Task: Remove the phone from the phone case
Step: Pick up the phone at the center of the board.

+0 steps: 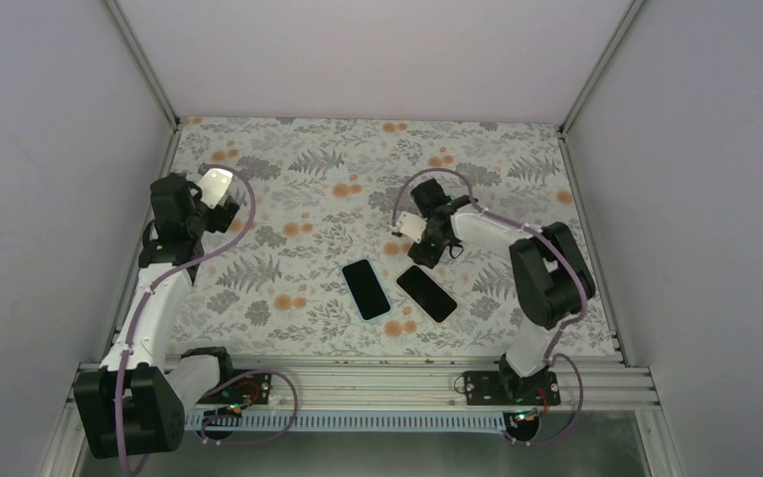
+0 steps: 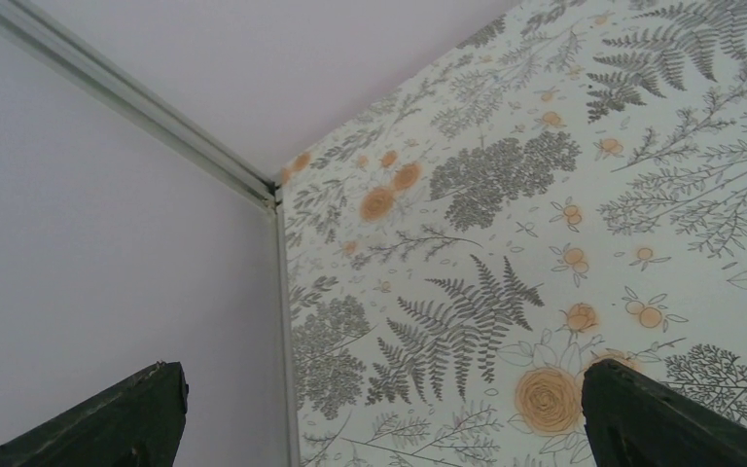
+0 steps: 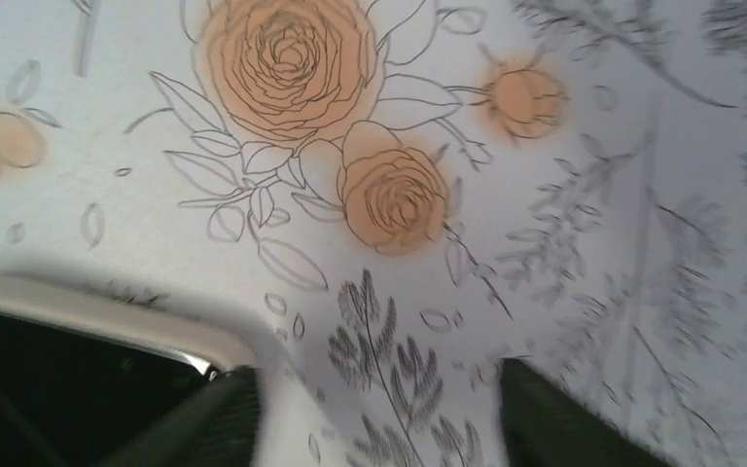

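A black slab with a light-blue rim, the phone case (image 1: pixel 366 288), lies flat near the table's middle; I cannot tell whether a phone sits in it. A bare black phone (image 1: pixel 426 293) lies just to its right, apart from it. Its silver-rimmed corner shows in the right wrist view (image 3: pixel 88 326). My right gripper (image 1: pixel 425 250) hovers low just beyond the phone's far end, open and empty (image 3: pixel 379 428); its left finger (image 3: pixel 219 418) is at the phone's corner. My left gripper (image 1: pixel 209 199) is open and empty at the far left, facing the back corner (image 2: pixel 389 428).
The table has a floral cover (image 1: pixel 298 199). White walls close in the left, back and right sides, with a metal corner post (image 2: pixel 195 146) close to the left gripper. An aluminium rail (image 1: pixel 358 378) runs along the near edge.
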